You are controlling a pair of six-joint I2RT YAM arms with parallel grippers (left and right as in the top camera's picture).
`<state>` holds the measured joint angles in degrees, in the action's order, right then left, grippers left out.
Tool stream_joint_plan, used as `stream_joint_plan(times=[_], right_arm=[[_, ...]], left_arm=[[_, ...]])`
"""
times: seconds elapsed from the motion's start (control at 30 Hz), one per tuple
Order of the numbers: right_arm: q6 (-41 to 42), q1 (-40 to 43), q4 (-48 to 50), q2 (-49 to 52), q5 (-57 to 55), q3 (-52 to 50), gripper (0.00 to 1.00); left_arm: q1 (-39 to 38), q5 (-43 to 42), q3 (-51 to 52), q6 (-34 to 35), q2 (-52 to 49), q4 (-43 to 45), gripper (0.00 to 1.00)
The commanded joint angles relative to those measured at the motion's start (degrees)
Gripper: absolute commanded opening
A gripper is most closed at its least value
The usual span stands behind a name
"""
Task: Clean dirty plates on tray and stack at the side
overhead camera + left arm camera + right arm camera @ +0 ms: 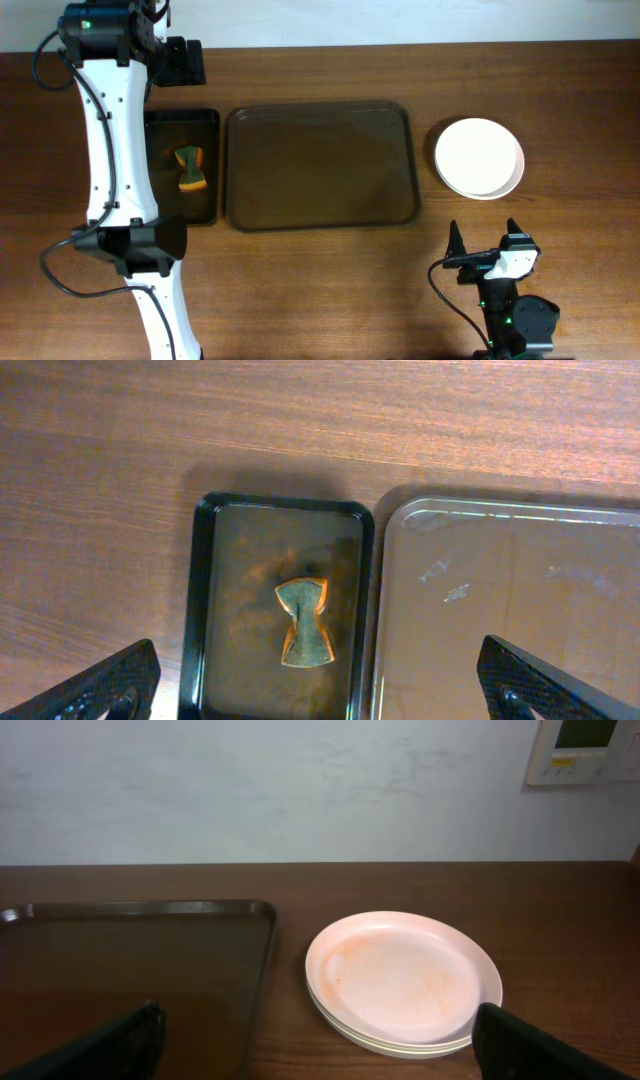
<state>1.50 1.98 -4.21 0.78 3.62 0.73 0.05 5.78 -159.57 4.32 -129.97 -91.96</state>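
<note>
The white plates point(479, 158) lie stacked on the table to the right of the brown tray point(320, 167). In the right wrist view the stack point(402, 978) shows a faint orange tint on the top plate, beside the tray's right rim point(262, 960). The tray holds nothing. My right gripper point(485, 248) is open and empty, low near the table's front edge, short of the plates; its fingers point(320, 1045) frame the stack. My left gripper point(320, 685) is open and empty, high above the black tray and the brown tray's left edge point(385, 610).
A small black tray point(185, 165) stands left of the brown tray and holds an orange and green sponge point(190, 169), also seen in the left wrist view point(304, 622). The left arm point(115, 130) reaches over the table's left side.
</note>
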Motion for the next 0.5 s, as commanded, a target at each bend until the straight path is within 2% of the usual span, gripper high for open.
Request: stream_joint_plan(times=[0.0, 0.1, 0.2, 0.3, 0.47], right_arm=[[0.5, -0.52, -0.09, -0.57, -0.9, -0.42, 0.98], [0.5, -0.52, -0.09, -0.57, -0.9, -0.42, 0.98], [0.5, -0.52, -0.09, -0.57, -0.9, -0.42, 0.98], [0.5, -0.52, -0.09, -0.57, -0.9, -0.42, 0.98], [0.5, -0.52, -0.09, -0.57, -0.9, -0.42, 0.98]], left_arm=[[0.24, -0.39, -0.22, -0.02, -0.22, -0.52, 1.0], [0.26, -0.39, -0.63, -0.02, 1.4, -0.72, 1.0], [0.15, 0.02, -0.66, -0.04, 9.46, -3.06, 1.0], [0.15, -0.13, -0.66, -0.04, 16.31, -1.75, 1.0], [-0.37, -0.55, -0.66, -0.02, 20.52, 1.51, 1.0]])
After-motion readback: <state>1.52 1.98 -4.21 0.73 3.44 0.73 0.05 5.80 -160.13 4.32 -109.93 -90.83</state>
